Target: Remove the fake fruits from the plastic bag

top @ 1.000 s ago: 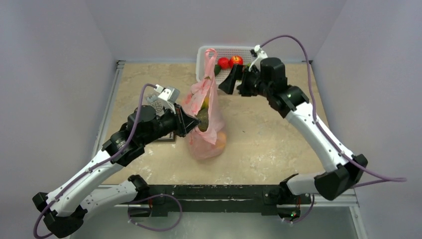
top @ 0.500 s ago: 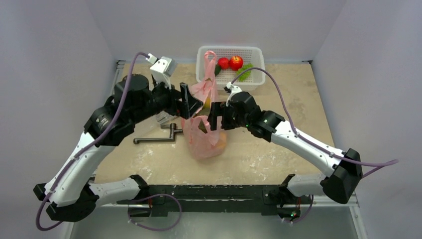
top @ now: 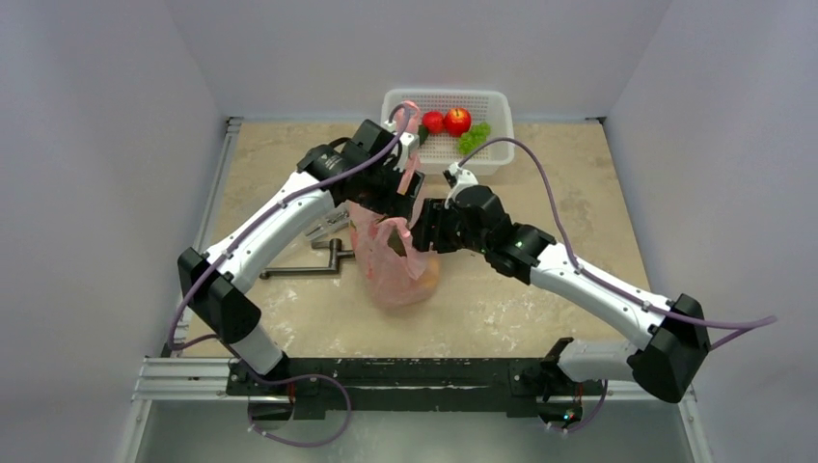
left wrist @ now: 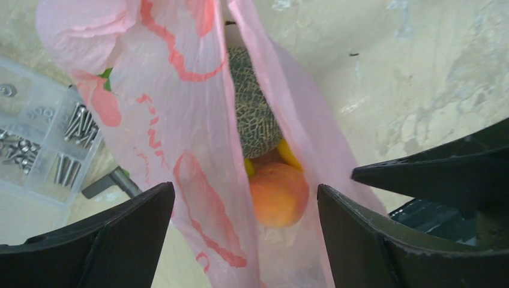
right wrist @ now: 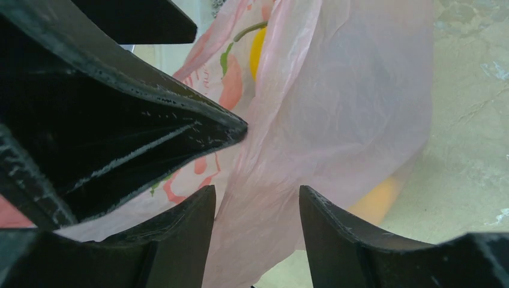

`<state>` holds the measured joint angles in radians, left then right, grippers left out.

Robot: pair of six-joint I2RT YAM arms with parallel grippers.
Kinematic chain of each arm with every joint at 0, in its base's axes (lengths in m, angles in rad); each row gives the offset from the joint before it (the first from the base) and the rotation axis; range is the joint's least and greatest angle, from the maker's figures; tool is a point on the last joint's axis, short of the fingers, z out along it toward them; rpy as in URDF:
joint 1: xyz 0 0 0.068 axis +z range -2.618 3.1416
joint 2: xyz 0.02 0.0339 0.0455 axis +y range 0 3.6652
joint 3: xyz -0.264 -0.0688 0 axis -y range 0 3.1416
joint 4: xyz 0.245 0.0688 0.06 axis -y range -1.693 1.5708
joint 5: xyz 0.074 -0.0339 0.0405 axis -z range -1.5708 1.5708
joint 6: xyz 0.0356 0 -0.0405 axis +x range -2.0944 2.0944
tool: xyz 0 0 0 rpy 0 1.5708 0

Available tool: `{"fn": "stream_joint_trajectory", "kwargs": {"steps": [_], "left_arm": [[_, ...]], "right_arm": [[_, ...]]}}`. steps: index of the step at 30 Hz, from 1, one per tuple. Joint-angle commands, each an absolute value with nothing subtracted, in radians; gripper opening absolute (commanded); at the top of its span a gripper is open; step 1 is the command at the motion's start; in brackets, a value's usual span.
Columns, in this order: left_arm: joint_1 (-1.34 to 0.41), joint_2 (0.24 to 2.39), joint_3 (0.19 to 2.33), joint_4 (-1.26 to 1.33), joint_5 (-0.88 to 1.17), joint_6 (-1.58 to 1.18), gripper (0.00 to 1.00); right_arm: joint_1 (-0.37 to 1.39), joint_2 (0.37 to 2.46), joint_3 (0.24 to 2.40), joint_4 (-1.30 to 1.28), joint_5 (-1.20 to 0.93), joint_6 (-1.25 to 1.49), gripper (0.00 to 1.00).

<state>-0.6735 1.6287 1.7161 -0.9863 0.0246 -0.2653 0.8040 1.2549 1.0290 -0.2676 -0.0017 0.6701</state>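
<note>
Close around the plastic bag [top: 391, 270], the left claw [left wrist: 245, 187] and right claw [right wrist: 257, 191] both gape open; pinching thin film instead of the fake fruits [left wrist: 279, 192] could tear it.

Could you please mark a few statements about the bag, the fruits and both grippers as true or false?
The melon lies inside the plastic bag: true.
The left gripper is shut on the bag: false, its jaws stand open over the bag's mouth.
The basket holds two red apples: true.
The orange fruit lies in the basket: false, it sits in the bag beside the melon.
The right gripper is open: true.
</note>
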Motion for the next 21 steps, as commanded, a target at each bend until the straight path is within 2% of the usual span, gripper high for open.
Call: {"fn": "stream_joint_trajectory", "kwargs": {"steps": [1, 3, 5, 7, 9, 10, 11, 12, 14, 16, 19, 21], "left_arm": [[-0.669, 1.564, 1.692, -1.001, -0.076, -0.217, 0.88], [-0.668, 1.534, 1.639, -0.956, -0.071, -0.216, 0.82], [-0.668, 1.528, 1.616, -0.952, -0.074, -0.219, 0.7], [-0.668, 1.533, 1.614, -0.972, -0.075, -0.228, 0.56], [-0.667, 1.524, 1.604, -0.967, -0.07, -0.238, 0.41], [-0.666, 1.515, 1.591, -0.956, -0.068, -0.245, 0.32], [-0.662, 1.499, 1.58, -0.945, -0.078, -0.257, 0.12], [-0.655, 1.473, 1.557, -0.918, -0.094, -0.276, 0.0], [-0.628, 1.376, 1.461, -0.802, -0.071, -0.315, 0.0], [-0.566, 1.232, 1.3, -0.6, 0.046, -0.405, 0.0], [-0.451, 1.041, 0.985, -0.127, 0.263, -0.623, 0.0], [-0.419, 1.003, 0.86, 0.118, 0.351, -0.774, 0.0]], "right_arm": [[0.805, 1.208, 0.978, -0.169, -0.008, 0.673, 0.53], [0.807, 1.204, 0.948, -0.138, -0.03, 0.667, 0.53], [0.807, 1.212, 0.932, -0.131, -0.036, 0.661, 0.5], [0.807, 1.223, 0.913, -0.119, -0.032, 0.66, 0.39], [0.808, 1.223, 0.892, -0.113, -0.006, 0.657, 0.21], [0.808, 1.216, 0.882, -0.114, 0.018, 0.659, 0.08], [0.808, 1.202, 0.871, -0.12, 0.054, 0.669, 0.0], [0.808, 1.181, 0.851, -0.117, 0.066, 0.697, 0.0], [0.774, 1.114, 0.782, -0.1, 0.091, 0.789, 0.0], [0.714, 1.022, 0.66, -0.019, 0.014, 0.875, 0.0], [0.582, 0.912, 0.464, 0.269, -0.221, 1.018, 0.0], [0.556, 0.883, 0.385, 0.455, -0.33, 1.055, 0.0]]}}
